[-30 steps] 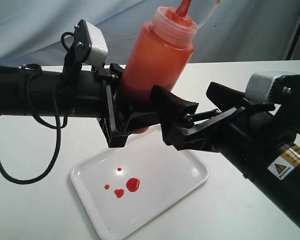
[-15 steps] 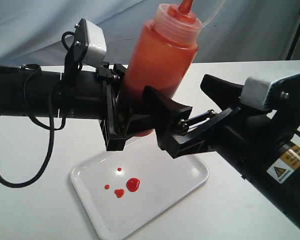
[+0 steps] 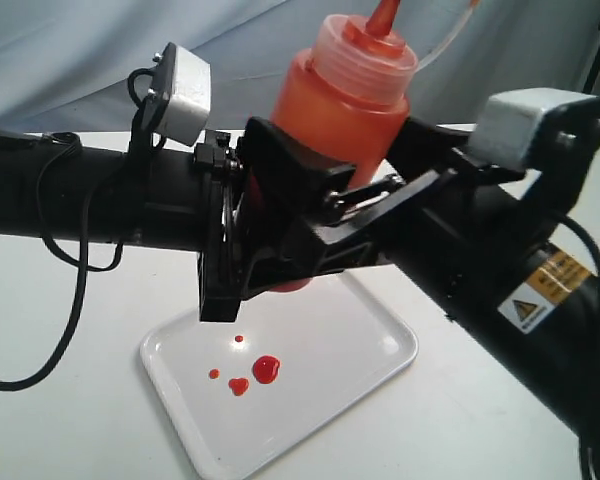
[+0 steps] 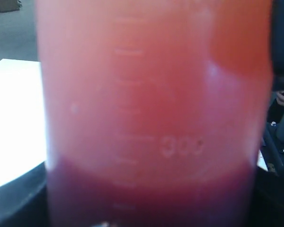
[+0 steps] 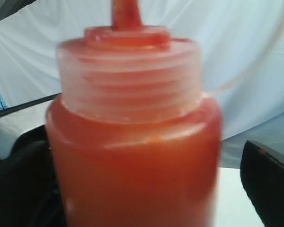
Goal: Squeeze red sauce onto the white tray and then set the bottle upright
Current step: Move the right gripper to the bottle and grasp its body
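the bottle [image 3: 345, 110] hangs nozzle-up and slightly tilted above the white tray [image 3: 380, 345], gripped low on its body by your left claw [image 3: 252, 245], while your right claw [image 3: 340, 140] is spread fully wide, one finger on each side of the upper body, holding nothing. if the right claw closes hard on that soft wall, it may spurt more red sauce [image 3: 266, 369] past the tray onto the table [image 3: 80, 420]. if the left claw releases before the base sits flat, the bottle likely topples onto the drops.
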Robot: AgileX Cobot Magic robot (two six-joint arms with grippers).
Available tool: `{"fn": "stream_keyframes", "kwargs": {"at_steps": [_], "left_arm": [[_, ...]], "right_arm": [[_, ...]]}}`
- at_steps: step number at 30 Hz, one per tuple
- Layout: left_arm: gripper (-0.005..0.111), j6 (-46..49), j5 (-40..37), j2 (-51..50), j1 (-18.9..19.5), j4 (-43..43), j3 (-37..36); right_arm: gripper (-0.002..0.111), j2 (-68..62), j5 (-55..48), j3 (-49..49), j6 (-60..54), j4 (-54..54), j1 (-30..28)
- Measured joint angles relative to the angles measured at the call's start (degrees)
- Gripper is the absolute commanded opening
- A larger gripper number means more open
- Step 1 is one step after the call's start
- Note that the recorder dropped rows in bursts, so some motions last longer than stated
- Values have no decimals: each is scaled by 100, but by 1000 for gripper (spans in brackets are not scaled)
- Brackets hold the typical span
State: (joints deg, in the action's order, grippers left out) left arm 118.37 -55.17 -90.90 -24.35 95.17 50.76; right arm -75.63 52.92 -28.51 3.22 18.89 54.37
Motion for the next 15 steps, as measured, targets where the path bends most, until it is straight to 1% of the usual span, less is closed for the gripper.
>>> {"fn": "stream_keyframes", "kwargs": {"at_steps": [1,3,4,5,6,7,8,9,10,13,15], "left_arm": [[0,-41,0,0,0,-92,0],[0,-77,0,0,0,-197,0],[0,-86,14,0,0,-238,0],[0,-99,81,-13,0,-262,0],[0,-121,114,-13,0,-289,0],[0,-150,126,-13,0,-273,0],[0,-161,126,-13,0,-251,0],[0,-161,115,-13,0,-253,0],[1,-161,127,-13,0,-253,0],[8,-148,142,-13,0,-262,0],[26,-119,164,-13,0,-275,0]], "right_arm": [[103,-193,-183,-199,0,-100,0],[93,-470,-299,-351,-4,-27,0],[78,-526,-294,-378,-4,-3,0],[69,-597,-258,-400,-39,13,0],[51,-610,-250,-404,-85,13,0],[43,-610,-233,-414,-241,59,0],[25,-622,-245,-414,-265,58,0],[10,-622,-245,-414,-322,80,0],[1,-622,-245,-414,-381,85,0],[0,-632,-255,-414,-522,94,0],[0,-632,-255,-426,-705,138,0]]}}
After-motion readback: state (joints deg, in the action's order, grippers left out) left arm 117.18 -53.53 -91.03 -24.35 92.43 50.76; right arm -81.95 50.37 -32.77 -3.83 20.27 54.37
